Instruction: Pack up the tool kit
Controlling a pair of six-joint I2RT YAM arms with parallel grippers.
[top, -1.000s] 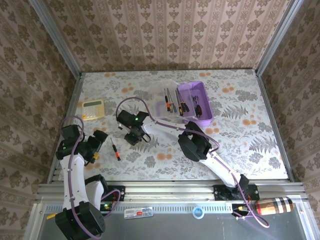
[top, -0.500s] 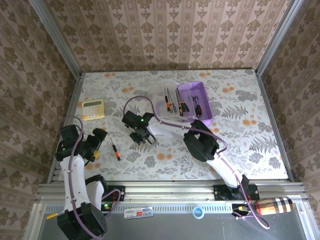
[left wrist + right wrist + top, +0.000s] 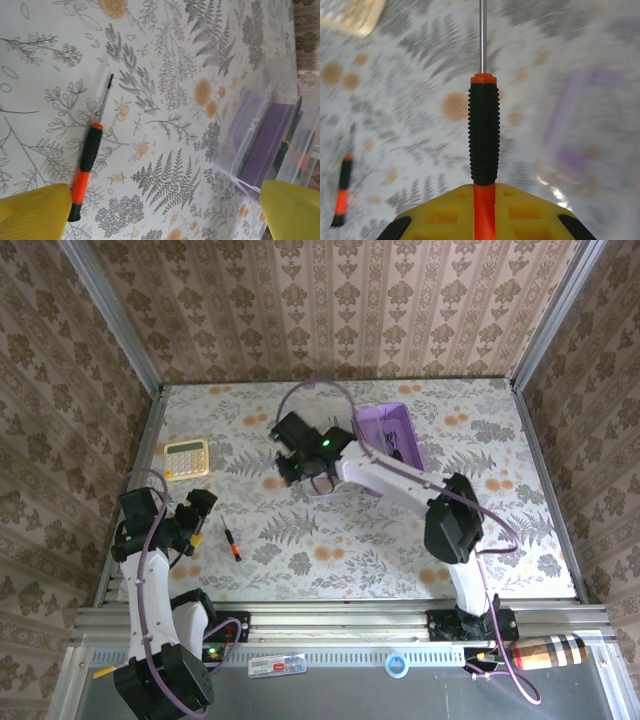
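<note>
Tool kit box (image 3: 385, 418): purple, open top, far-center right of the counter (image 3: 500, 500), a few dark tools (image 3: 396, 448) lying inside. Counter has a floral grey/orange print.

Right arm (image 3: 455, 530) reaches from the near right base across to the far middle, with its wrist just left of the box and over the box's near-left corner. Left arm (image 3: 140, 540) is folded up at the near left edge.

Clear tray (image 3: 235, 150) is just beside the purple box. Dark tool shafts show through the plastic, but it is too blurry to tell which tools. In the overhead view the right arm covers most of it.

Yellow calculator (image 3: 186, 458) sits at the far left, well apart from the box.

Right end effector (image 3: 485, 197) is clamped narrow on the held screwdriver (image 3: 484, 132). The orange butt sits between the yellow pads, and the black ribbed grip and bare shaft stick straight out ahead. Background in that view is motion-blurred.

Left end effector (image 3: 196, 512) is spread wide and holds nothing. Its yellow fingers (image 3: 32, 210) sit at both lower corners of the wrist view, just left of the loose screwdriver.

Loose screwdriver (image 3: 231, 542) lies flat on the counter near left. It has an orange and black handle, with the tip pointing toward the far side. It is well apart from the box and touches nothing else.
</note>
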